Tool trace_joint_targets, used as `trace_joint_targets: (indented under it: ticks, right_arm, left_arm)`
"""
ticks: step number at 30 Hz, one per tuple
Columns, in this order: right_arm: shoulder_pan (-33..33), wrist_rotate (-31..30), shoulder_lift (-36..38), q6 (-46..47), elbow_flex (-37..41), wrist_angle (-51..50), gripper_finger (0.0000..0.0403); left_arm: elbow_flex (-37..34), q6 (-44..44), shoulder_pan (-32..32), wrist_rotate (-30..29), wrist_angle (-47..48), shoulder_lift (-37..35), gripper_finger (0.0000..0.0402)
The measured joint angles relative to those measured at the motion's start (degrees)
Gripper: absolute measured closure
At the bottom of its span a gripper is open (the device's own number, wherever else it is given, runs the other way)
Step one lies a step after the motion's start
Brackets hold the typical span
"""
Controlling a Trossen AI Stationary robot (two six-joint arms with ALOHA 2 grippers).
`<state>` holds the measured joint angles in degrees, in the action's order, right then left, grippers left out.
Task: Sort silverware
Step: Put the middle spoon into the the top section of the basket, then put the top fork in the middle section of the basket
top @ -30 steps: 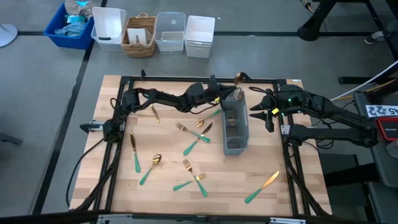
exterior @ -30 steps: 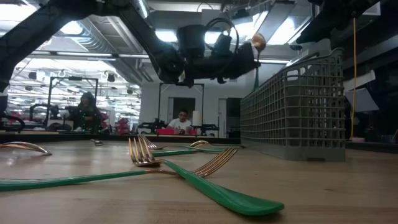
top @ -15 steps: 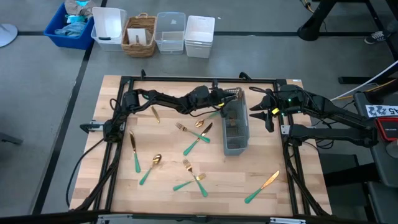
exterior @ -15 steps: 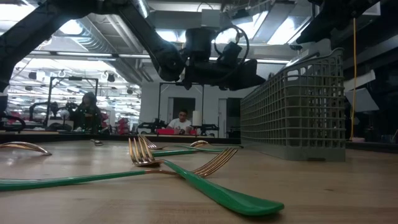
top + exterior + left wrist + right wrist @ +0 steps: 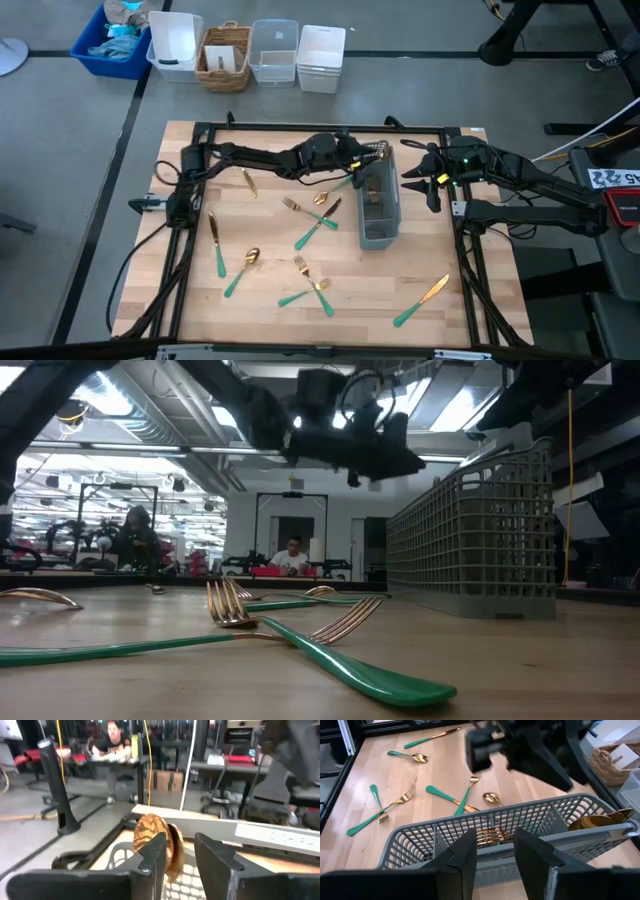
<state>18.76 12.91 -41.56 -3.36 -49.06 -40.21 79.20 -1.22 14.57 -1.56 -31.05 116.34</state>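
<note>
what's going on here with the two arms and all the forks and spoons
A two-armed robot is sorting gold and teal silverware into a grey mesh caddy. The left gripper is at the caddy's far end with its fingers parted, and a gold spoon stands in the compartment just beyond them. The right gripper waits beside the caddy, fingers open. Forks, spoons and knives lie scattered on the wooden table.

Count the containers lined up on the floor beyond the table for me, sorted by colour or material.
blue bin: 1
white bins: 2 (the other at the row's right end)
wicker basket: 1
clear bin: 1
Total: 5
</note>
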Motion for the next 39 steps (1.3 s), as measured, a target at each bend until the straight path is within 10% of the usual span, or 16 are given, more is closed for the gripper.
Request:
trace_joint_targets:
  ticks: [19, 30, 39]
  right_arm:
    - [-0.01, 0.00, 0.00, 0.00, 0.00, -0.26, 0.0274]
    - [-0.02, 0.02, 0.02, 0.02, 0.00, -0.24, 0.0274]
    - [0.00, 0.01, 0.01, 0.00, 0.00, -0.35, 0.0274]
  left_arm:
    - [-0.02, -7.28, -10.11, 0.06, 65.41, -10.91, 0.0311]
    - [-0.02, -4.84, -14.26, -3.24, 72.77, -10.22, 0.0311]
    - [-0.08, -21.19, -13.03, -5.23, 86.69, -9.84, 0.0312]
